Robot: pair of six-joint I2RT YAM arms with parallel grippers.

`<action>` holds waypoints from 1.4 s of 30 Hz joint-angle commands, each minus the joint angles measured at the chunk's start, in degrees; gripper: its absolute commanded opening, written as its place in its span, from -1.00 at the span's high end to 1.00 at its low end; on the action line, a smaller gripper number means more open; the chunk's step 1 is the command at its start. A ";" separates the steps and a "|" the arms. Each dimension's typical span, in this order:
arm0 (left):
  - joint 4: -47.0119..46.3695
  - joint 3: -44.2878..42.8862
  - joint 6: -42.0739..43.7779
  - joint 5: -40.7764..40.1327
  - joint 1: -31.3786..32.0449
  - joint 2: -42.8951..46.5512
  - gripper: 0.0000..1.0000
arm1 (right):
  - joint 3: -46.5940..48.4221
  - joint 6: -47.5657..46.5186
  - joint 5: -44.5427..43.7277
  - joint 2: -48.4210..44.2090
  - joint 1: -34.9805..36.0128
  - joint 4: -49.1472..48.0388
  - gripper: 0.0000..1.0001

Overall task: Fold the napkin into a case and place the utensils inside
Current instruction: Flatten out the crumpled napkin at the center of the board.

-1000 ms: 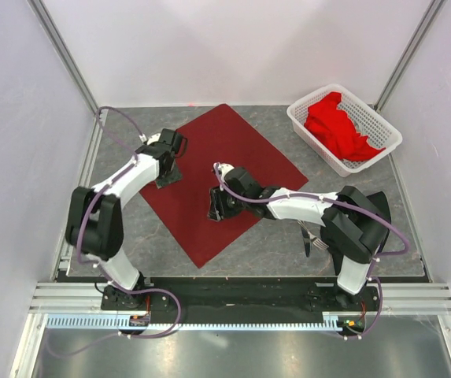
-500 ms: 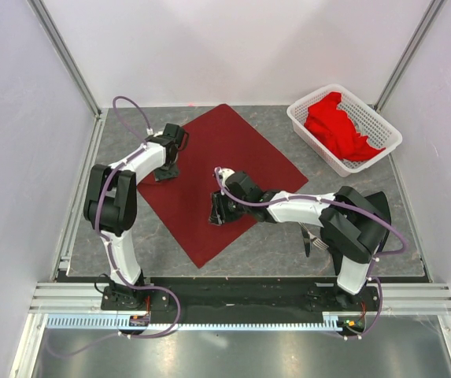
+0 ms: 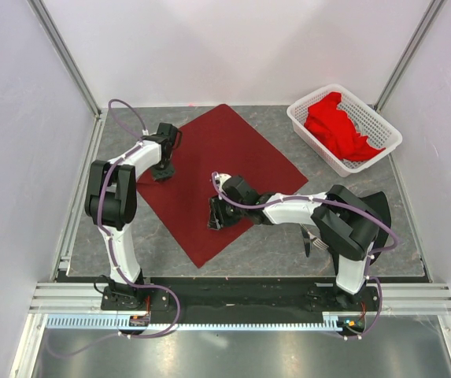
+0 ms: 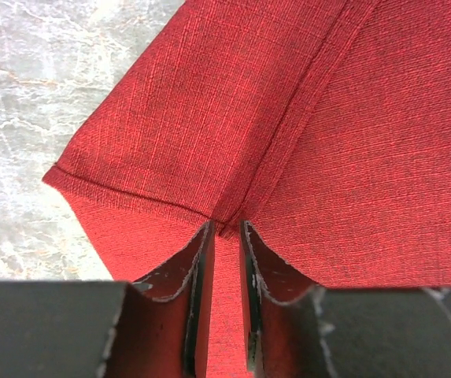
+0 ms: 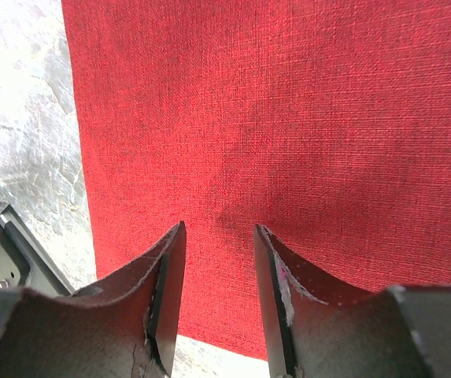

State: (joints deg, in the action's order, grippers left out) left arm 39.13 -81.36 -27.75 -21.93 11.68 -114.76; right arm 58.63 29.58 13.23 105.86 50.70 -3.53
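— Jaws of the left gripper (image 3: 161,170) (image 4: 225,230): how do they stand?
— Nearly together, with only a thin slit between them. A raised ridge of the napkin (image 3: 225,150) (image 4: 327,118) runs into that slit, but they have no pinch of cloth yet. It is right at the napkin's left corner, left of centre in the overhead view.
— And the corner itself?
— In the left wrist view it points toward the left edge of the frame. It lies on the table (image 4: 20,94), up and left of the fingertips. A crease climbs from the slit toward the upper right.
— Right gripper (image 3: 216,220) (image 5: 219,228)?
— Jaws well apart, holding nothing. Flat napkin (image 5: 249,94) shows in the gap between them; whether the tips touch it I cannot tell. The cloth's edge runs down the left of that frame, beside the left finger.
— Where does the napkin lie overall?
— Spread flat as a diamond mid-table, well apart from the basket (image 3: 313,144) at upper right.
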 commanded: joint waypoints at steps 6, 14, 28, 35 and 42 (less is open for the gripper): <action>-1.61 -1.69 1.03 3.92 -0.26 1.91 0.33 | 0.69 0.30 0.56 1.19 0.89 -2.27 0.05; -1.34 -1.69 0.94 4.18 -0.34 -0.81 0.30 | 0.78 0.30 0.48 1.54 0.89 -2.45 0.05; 1.38 -10.65 2.70 -1.15 -14.47 5.16 0.96 | 0.69 0.30 1.44 2.42 1.24 -2.10 0.06; 2.19 -12.61 3.39 10.31 -17.05 5.59 0.71 | 0.96 -0.93 -0.75 -0.92 1.86 0.19 0.06; -0.46 -5.83 11.03 9.01 -6.77 3.49 0.31 | 1.93 -1.11 -0.31 -0.48 1.77 0.98 0.05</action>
State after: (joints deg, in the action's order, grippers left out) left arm 39.70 -89.93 -23.66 -14.98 -0.12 -110.69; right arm 58.98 29.50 13.23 106.87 52.03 -3.09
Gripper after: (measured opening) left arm 0.333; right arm 0.472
